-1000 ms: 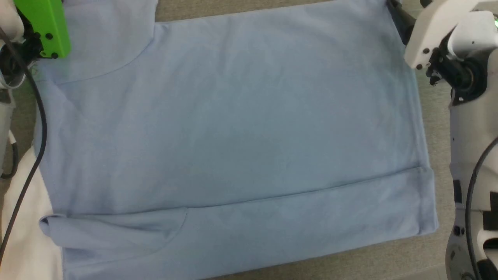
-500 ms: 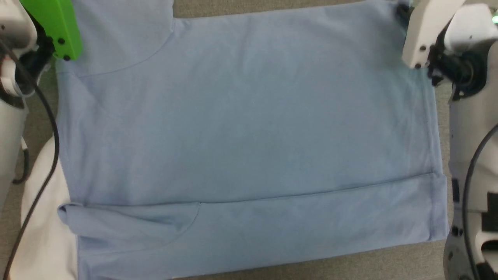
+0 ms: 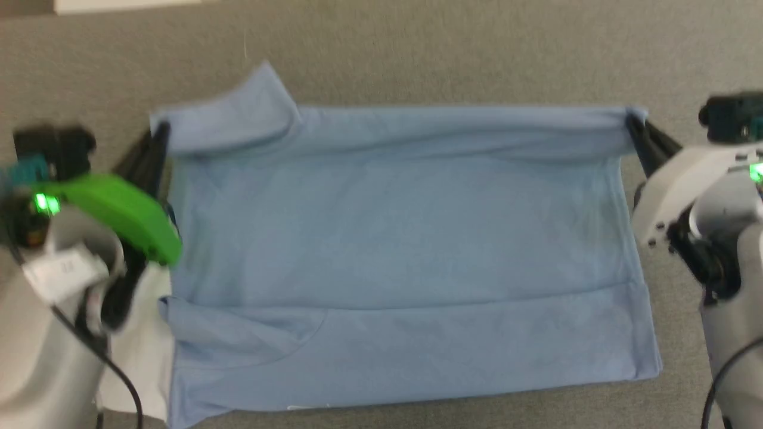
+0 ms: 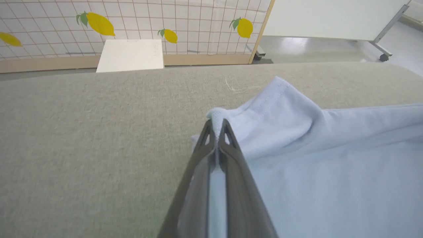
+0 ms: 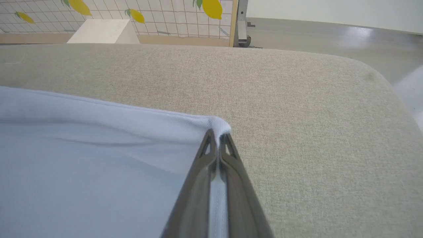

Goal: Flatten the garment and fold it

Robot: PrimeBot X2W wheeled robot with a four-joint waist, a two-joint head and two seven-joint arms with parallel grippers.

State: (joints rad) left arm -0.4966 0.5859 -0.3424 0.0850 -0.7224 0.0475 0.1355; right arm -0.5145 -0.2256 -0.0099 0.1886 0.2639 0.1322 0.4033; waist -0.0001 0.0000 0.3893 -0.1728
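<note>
The light-blue garment (image 3: 393, 250) lies spread on the grey padded surface, its near part folded over in a band. A white part (image 3: 140, 357) shows at its lower left edge. My left gripper (image 3: 162, 128) is shut on the far left corner of the garment (image 4: 281, 109), cloth pinched between its fingertips (image 4: 216, 127). My right gripper (image 3: 633, 119) is shut on the far right corner of the garment (image 5: 99, 145), cloth bunched between its tips (image 5: 216, 135). The far edge between the two corners is lifted and slightly rolled.
The grey padded surface (image 3: 417, 53) runs on beyond the garment's far edge. A white box (image 4: 130, 54) stands past it by a tiled screen with lemon prints (image 4: 99, 23). The surface's rounded right end (image 5: 373, 79) drops to a shiny floor.
The head camera has pulled back, so the garment's far edge and both grippers now show. The far edge has risen off the surface, held at both corners.
</note>
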